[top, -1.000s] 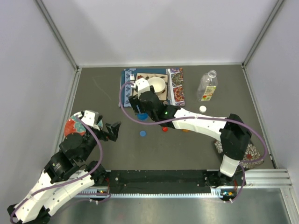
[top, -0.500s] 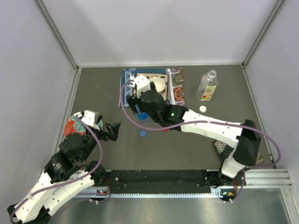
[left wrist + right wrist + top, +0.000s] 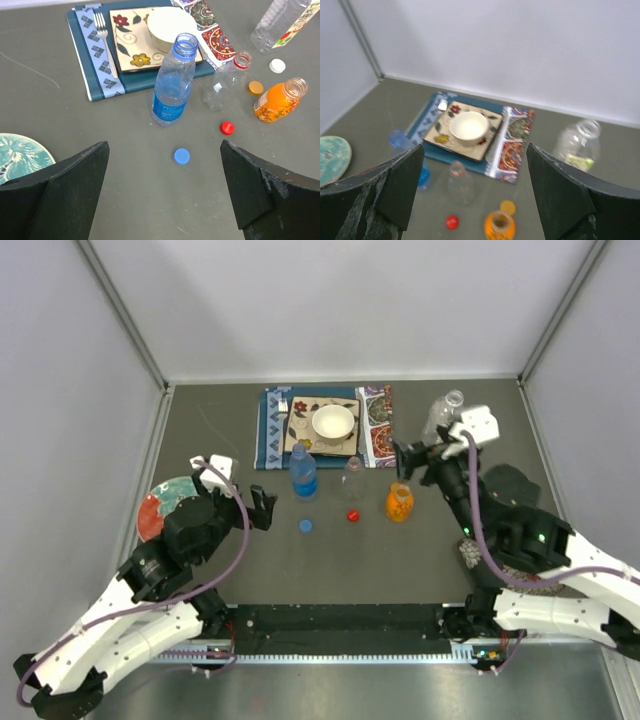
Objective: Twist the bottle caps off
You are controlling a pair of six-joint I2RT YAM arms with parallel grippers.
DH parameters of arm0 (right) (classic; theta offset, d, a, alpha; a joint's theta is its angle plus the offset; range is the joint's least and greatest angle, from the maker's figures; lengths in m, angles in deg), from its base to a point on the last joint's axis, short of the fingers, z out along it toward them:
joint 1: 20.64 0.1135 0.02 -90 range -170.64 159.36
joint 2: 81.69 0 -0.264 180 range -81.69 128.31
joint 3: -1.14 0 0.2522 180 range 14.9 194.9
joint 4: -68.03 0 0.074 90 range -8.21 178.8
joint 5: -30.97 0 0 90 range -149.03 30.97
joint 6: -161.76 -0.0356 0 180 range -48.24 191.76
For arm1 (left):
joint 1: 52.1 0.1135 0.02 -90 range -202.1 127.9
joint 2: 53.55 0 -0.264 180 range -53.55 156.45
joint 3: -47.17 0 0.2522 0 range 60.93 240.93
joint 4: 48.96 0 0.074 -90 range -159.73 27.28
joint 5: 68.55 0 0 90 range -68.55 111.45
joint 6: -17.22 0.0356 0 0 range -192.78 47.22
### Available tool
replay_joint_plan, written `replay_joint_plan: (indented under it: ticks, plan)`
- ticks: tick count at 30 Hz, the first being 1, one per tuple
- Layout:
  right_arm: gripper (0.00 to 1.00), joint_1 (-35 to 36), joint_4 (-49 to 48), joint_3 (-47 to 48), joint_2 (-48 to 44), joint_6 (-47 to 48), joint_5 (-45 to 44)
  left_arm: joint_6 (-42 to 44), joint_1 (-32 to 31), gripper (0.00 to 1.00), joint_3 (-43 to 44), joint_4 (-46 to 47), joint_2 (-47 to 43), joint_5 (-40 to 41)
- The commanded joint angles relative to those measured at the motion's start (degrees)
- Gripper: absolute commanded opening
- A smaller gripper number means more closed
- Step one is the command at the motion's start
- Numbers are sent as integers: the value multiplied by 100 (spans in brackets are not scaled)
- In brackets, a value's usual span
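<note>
Mat [image 3: 100,75] edge lies apart from the blue cap [image 3: 182,156] and red cap [image 3: 227,128]; bowl [image 3: 170,26] seems empty. My left pincer [image 3: 164,150] and right pincer [image 3: 475,152] gape, holding nothing.

Left end effector [image 3: 262,510]: fingers spread wide, empty, pointing right, elbow bent. Right end effector [image 3: 408,460]: fingers apart, empty, pointing left, elbow bent.
</note>
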Motion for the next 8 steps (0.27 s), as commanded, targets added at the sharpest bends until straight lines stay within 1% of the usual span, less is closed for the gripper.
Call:
replay_joint_plan:
  ticks: [1,2,4,8]
  plan:
    - [84,62,242,-974,-889,-37,-556,-618,1,98,199,347,129,-120]
    - [85,53,294,-1158,-1152,-133,-582,-758,1,99,94,487,103,-147]
    - [86,53,434,-1283,-1365,-204,-705,-1048,1,98,-3,559,103,-139]
    - [87,53,672,-1450,-1691,-441,-767,-1208,1,98,67,497,165,-199]
